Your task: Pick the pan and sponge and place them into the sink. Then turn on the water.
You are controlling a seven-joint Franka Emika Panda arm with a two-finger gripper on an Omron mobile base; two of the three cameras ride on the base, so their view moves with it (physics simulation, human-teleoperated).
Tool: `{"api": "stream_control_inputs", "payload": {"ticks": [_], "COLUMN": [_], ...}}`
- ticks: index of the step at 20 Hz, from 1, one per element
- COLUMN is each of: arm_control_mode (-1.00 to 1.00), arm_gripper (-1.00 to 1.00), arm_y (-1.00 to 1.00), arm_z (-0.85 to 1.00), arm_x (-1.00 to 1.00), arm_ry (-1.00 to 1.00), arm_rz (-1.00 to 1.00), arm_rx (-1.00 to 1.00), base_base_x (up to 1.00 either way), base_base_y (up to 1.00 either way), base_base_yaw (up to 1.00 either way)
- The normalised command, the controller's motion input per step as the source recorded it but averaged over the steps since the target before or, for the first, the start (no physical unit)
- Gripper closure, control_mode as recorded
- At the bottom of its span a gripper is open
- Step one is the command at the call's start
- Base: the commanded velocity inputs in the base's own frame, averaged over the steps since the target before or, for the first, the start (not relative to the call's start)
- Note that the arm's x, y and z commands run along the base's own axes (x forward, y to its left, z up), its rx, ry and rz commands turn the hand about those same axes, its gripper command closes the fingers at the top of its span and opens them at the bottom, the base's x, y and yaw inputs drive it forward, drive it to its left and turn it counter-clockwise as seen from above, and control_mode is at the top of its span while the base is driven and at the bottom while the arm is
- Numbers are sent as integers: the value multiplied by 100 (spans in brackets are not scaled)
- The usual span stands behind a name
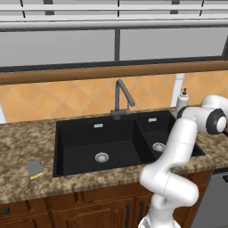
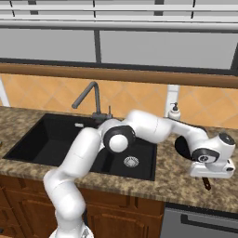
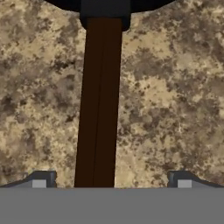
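Granite tabletop [image 3: 175,87] right of sink [image 1: 80,138]: gripper [image 3: 111,183] wide open, empty, straddling pan [image 3: 98,109] handle; next, descend and close.

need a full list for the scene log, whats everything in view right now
pan: one, black, on the counter right of the sink, mostly behind the arm; its dark brown handle runs between the open fingers
sponge: one, yellow with grey-blue face, on the counter left of the sink
sink: one, matte black, two basins, silver drains
faucet: one, dark grey, behind the sink
soap dispenser: one, white, behind the sink's right end
counter: one, brown speckled
gripper: one, open, poised over the pan handle
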Motion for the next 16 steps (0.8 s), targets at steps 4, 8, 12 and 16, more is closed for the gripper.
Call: {"api": "stream_control_inputs", "payload": {"ticks": [4,8,12,16], "arm_control_mode": [-100,-100,-100,-100], "arm_gripper": [-100,100,100,100], "arm_y": [0,0,0,0], "arm_z": [-34,-34,-16,0], "arm_x": [0,0,0,0], "arm_ry": [3,1,0,0], "arm_rz": [0,0,0,0], "arm_rx": [0,0,0,0], "base_base_x": [0,0,0,0], "base_base_y": [0,0,0,0], "base_base_yaw": [0,0,0,0]}}
